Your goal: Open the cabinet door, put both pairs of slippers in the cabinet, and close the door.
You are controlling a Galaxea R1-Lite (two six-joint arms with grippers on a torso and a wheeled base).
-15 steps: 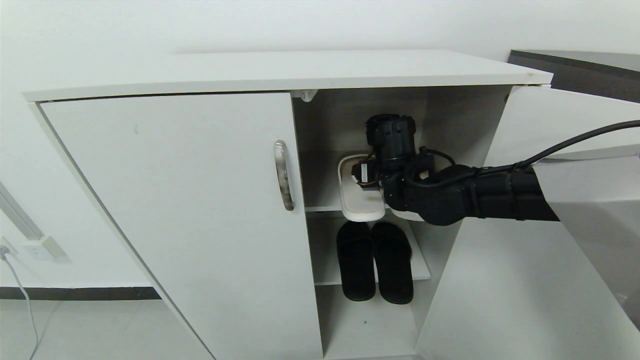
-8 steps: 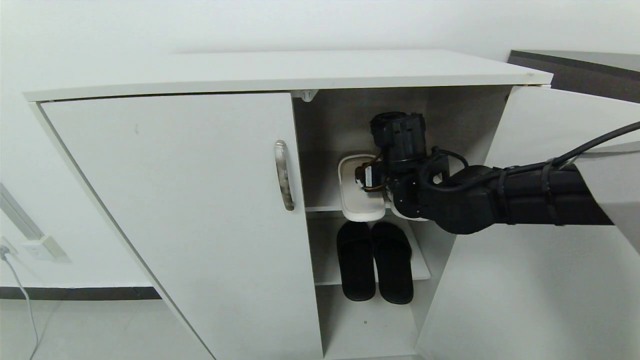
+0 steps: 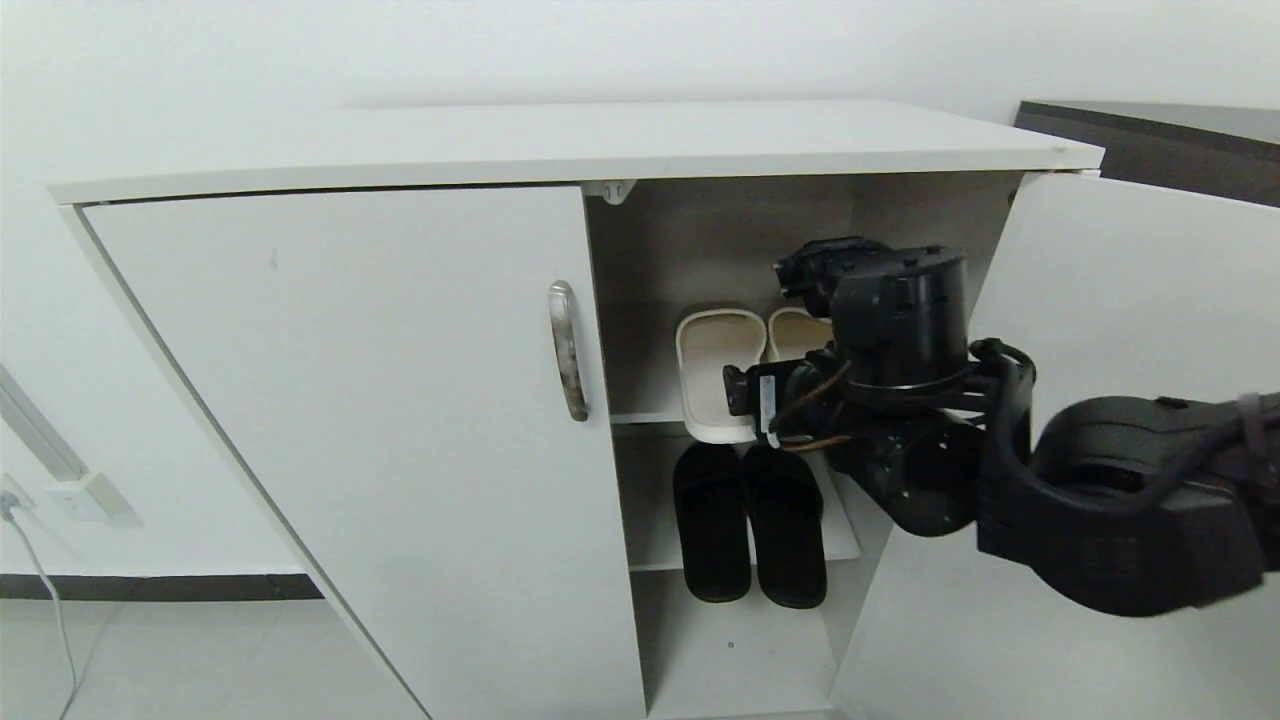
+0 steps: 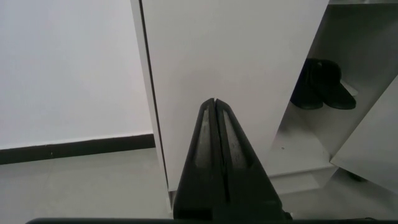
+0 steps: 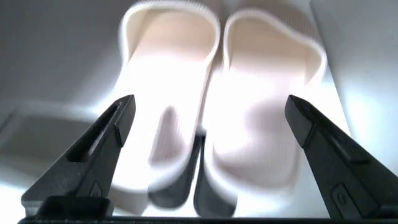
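White slippers (image 3: 718, 375) on upper shelf (image 3: 640, 408), black slippers (image 3: 748, 525) on lower shelf (image 3: 846, 545). Right gripper (image 5: 208, 109) empty, jaws spread, before white pair. Left gripper (image 4: 214, 106) pressed closed. Stowing looks done; next: swing right door (image 3: 1100, 300) shut.

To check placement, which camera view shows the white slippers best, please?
The right wrist view: both white slippers lie close up, side by side, between the open fingers. The head view shows them on the upper shelf, one partly hidden. The left wrist view faces the black slippers instead.
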